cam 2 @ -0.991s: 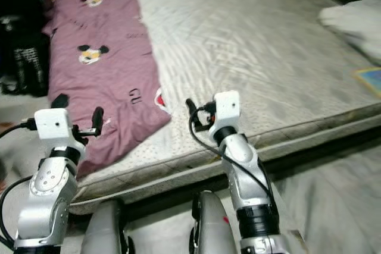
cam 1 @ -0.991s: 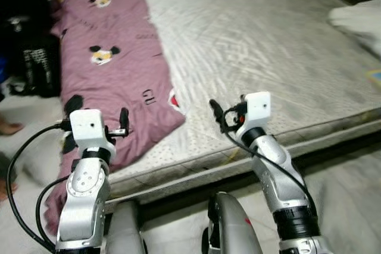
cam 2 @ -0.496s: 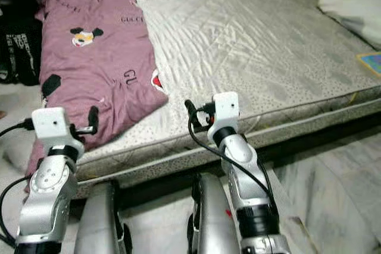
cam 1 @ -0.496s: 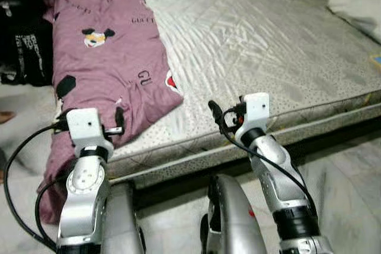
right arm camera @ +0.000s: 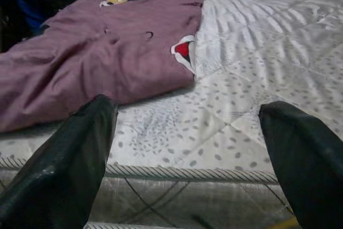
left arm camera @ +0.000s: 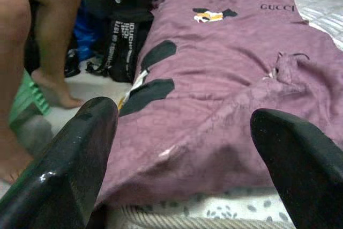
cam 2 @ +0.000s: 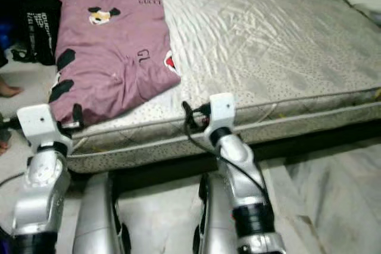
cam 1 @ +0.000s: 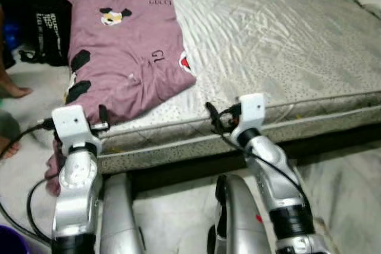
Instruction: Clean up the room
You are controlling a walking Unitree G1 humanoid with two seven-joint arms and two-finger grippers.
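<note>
Approach step: left tool (left arm camera: 182,148) and right tool (right arm camera: 187,148), both spread wide and empty, face the purple blanket (cam 1: 128,52) just ahead on the bed (cam 1: 286,34); next, reach and grip its hem.

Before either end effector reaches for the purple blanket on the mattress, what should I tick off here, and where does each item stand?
1. Left end effector open: ok, fingers spread wide.
2. Right end effector open: ok, fingers spread wide.
3. Both end effectors free of load: ok, nothing between the fingers.
4. Purple blanket within line of the left end effector: ok, its near edge lies straight ahead in the left wrist view.
5. Blanket fully on the mattress: not ok, its left edge hangs over the side.
6. Person's legs away from the blanket: cannot tell, they stand close beside the bed.
</note>
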